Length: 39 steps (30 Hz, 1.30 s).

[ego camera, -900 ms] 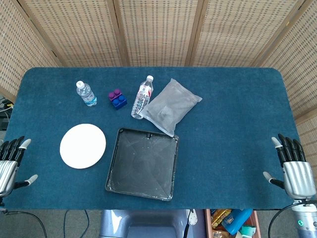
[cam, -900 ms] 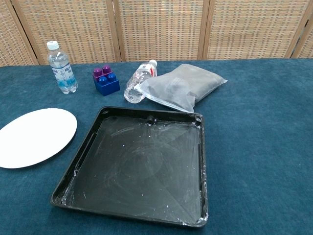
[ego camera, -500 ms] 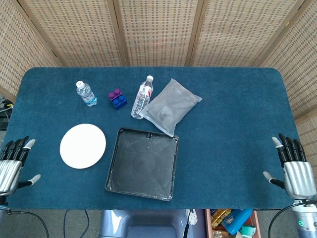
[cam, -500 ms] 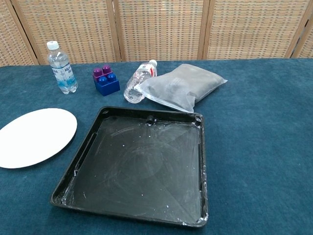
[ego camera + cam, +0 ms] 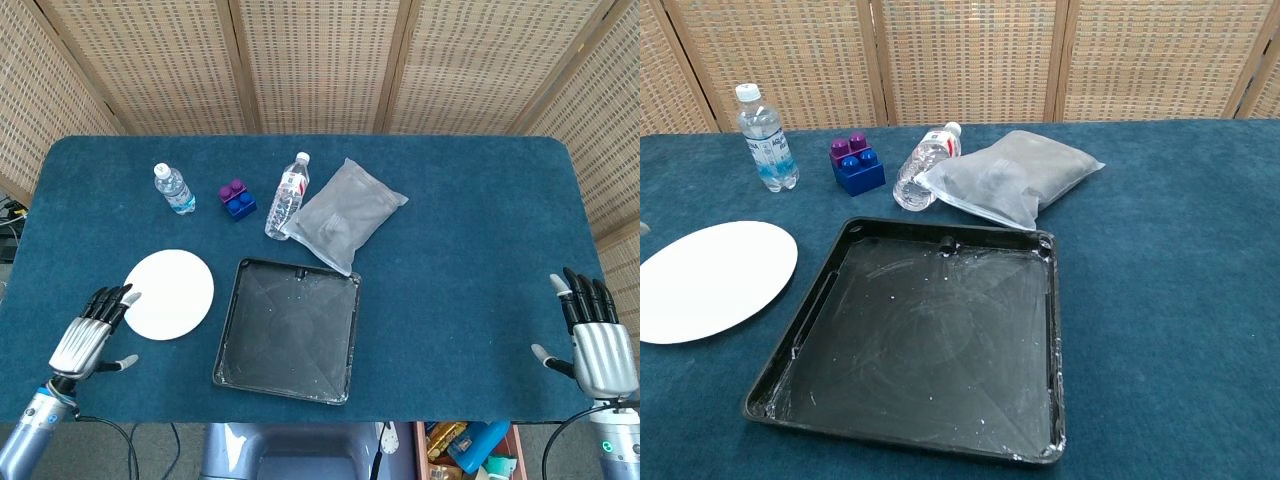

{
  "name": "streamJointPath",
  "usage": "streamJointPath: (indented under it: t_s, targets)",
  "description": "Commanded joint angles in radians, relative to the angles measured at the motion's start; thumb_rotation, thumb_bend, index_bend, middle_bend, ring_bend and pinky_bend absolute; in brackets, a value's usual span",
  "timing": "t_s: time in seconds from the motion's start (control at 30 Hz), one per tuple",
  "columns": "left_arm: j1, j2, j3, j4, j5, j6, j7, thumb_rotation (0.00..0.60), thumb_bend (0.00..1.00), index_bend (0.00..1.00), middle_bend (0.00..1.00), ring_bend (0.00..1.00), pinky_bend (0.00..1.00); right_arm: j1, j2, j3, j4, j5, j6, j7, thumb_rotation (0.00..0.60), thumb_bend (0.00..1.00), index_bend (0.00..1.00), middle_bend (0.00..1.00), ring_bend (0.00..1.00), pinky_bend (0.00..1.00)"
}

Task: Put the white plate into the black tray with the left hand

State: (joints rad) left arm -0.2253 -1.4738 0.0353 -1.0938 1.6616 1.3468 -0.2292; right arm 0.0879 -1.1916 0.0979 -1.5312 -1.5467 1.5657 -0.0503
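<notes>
Nothing is moved yet: the round white plate (image 5: 168,294) lies on the blue counter (image 5: 460,250) at nine o'clock of the square black plastic tray (image 5: 288,329). The left hand (image 5: 92,334), fingers spread and empty, sits at the plate's eight o'clock.

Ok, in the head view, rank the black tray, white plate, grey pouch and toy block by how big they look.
Largest to smallest:
1. black tray
2. grey pouch and white plate: these look about alike, too close to rank
3. toy block, plainly the smallest
</notes>
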Motion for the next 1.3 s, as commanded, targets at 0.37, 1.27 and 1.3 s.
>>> streamJointPath:
  t_s: [0.37, 1.27, 1.3]
  targets:
    - [-0.030, -0.114, -0.036, 0.057, -0.068, -0.039, 0.030, 0.600, 0.20, 0.36, 0.00, 0.00, 0.00, 0.002, 0.004, 0.001, 0.000, 0.007, -0.008, 0.019, 0.600, 0.00, 0.01, 0.00, 0.00, 0.00]
    - [-0.055, -0.286, -0.045, 0.278, -0.103, -0.042, -0.038, 0.600, 0.34, 0.46, 0.00, 0.00, 0.00, 0.012, 0.005, 0.001, 0.006, 0.026, -0.040, 0.042, 0.600, 0.00, 0.01, 0.00, 0.00, 0.00]
    - [-0.054, -0.290, -0.045, 0.285, -0.103, -0.037, -0.050, 0.600, 0.38, 0.49, 0.00, 0.00, 0.00, 0.012, 0.005, 0.001, 0.006, 0.026, -0.040, 0.044, 0.600, 0.00, 0.01, 0.00, 0.00, 0.00]
